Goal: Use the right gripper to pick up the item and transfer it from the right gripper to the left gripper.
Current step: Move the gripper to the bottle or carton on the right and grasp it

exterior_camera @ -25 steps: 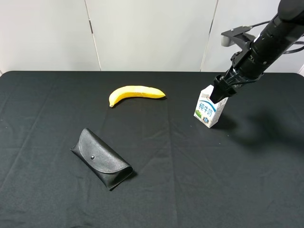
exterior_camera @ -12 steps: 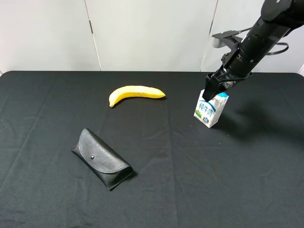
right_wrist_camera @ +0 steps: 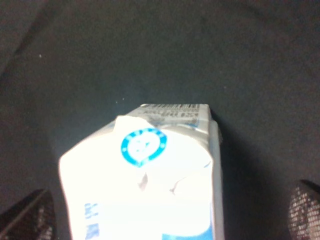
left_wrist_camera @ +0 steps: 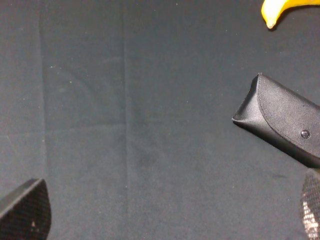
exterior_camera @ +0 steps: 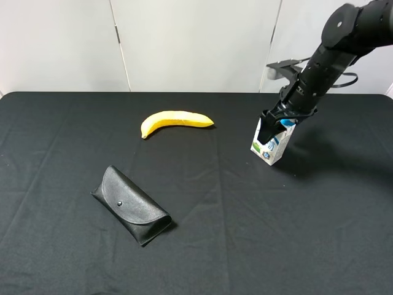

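you're looking at the milk carton (exterior_camera: 271, 147) standing on the right side of the black desk (exterior_camera: 245, 233), well apart from the banana (exterior_camera: 175, 120) and the glasses case (exterior_camera: 131, 206). your right gripper (exterior_camera: 270, 126) is hanging over its top and hiding the upper part in the high view. in the right wrist view its fingers (right_wrist_camera: 305, 210) are showing only as tips at the frame corners, spread wide either side of the carton, not touching it. glare is washing out the carton's print there. your left gripper (left_wrist_camera: 167, 212) is sitting outside the high view; its own view is catching two fingers (left_wrist_camera: 25, 212) spread apart, with the case and banana tip cut off.
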`<state>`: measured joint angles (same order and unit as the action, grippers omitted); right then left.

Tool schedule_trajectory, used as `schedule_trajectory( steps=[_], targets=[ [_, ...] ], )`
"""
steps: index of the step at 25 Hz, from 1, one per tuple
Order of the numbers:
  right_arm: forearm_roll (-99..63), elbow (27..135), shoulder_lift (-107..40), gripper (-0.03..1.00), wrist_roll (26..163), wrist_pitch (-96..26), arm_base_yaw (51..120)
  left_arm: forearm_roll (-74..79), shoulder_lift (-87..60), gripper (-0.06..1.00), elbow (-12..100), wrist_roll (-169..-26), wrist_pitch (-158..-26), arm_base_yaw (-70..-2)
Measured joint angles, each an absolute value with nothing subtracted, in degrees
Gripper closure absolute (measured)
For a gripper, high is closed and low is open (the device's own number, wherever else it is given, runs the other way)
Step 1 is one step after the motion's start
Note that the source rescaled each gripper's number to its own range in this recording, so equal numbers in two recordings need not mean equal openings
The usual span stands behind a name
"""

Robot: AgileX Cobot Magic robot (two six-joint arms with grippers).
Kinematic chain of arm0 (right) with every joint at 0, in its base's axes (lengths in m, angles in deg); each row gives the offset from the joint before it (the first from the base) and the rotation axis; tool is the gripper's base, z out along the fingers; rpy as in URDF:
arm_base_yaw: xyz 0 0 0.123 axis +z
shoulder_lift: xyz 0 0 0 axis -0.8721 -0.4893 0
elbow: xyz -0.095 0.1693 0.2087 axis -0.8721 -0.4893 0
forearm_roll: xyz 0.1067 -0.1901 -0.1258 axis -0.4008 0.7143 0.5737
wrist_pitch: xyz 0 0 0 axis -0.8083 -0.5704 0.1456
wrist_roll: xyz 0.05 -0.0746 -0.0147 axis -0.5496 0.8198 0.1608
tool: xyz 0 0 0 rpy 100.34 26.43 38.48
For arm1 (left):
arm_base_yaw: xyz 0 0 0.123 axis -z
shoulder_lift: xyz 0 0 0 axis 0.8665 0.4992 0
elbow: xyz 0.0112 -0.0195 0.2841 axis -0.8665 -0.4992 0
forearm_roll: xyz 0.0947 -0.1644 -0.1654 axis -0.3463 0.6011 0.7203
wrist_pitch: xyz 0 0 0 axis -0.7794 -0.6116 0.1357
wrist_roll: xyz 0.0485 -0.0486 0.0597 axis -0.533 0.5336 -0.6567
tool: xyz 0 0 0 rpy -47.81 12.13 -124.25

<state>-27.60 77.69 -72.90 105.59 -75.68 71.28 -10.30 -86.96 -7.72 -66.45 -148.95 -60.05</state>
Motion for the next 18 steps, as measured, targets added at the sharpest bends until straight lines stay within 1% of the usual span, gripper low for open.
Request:
schedule_trajectory(
  steps=[16,17,18],
  targets=[
    [-27.6,77.7,-73.6,-0.03,105.6,-74.6,71.3,-10.3,-87.0,-0.06,-7.7,-66.4,-149.0,-60.1],
    [-27.6,77.7,-73.6,-0.03,105.6,-74.3,71.3,-10.3,-87.0,-0.06,-7.7,-66.4,-149.0,-60.1],
    [-27.6,77.7,-73.6,0.0,105.6,-74.1,71.3,-10.3,-87.0,-0.06,-7.7,-66.4,-149.0,-60.1]
  ],
)
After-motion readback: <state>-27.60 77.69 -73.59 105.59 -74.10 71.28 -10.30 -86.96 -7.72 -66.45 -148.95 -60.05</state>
